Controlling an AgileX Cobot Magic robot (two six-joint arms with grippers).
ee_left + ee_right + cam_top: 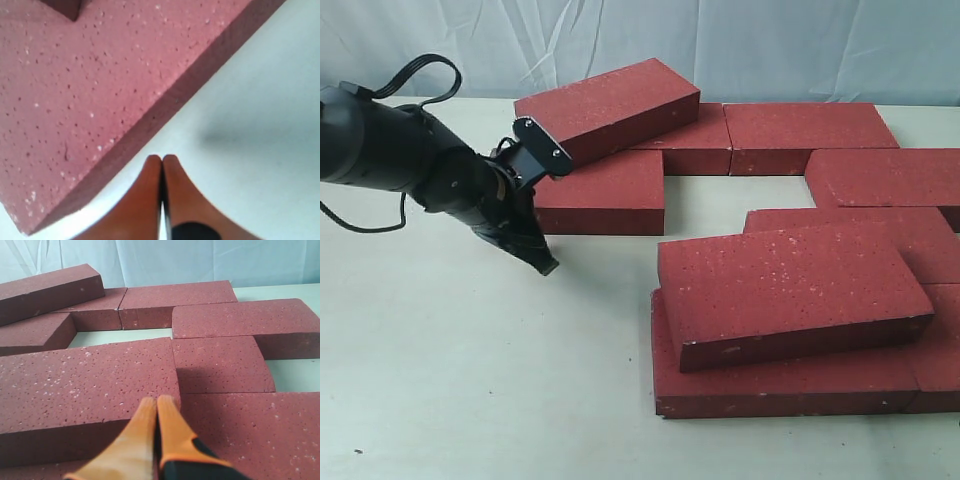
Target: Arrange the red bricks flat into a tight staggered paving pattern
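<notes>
Several dark red bricks lie on the pale table. One brick (610,105) leans tilted across a flat brick (605,192) and a back brick (698,143). Another tilted brick (785,285) rests on top of a front brick (770,388). More flat bricks (810,130) lie at the back right. My left gripper (548,266) is shut and empty, its tips (161,158) low over the table just beside the flat brick (75,100). My right gripper (157,401) is shut and empty, hovering at the corner of the front tilted brick (85,385); it does not show in the exterior view.
The pale table (470,380) stretches bare at the front left. A crinkled light-blue cloth (770,45) hangs behind. A black cable (420,70) loops over the left arm. Table gaps (730,195) show between bricks.
</notes>
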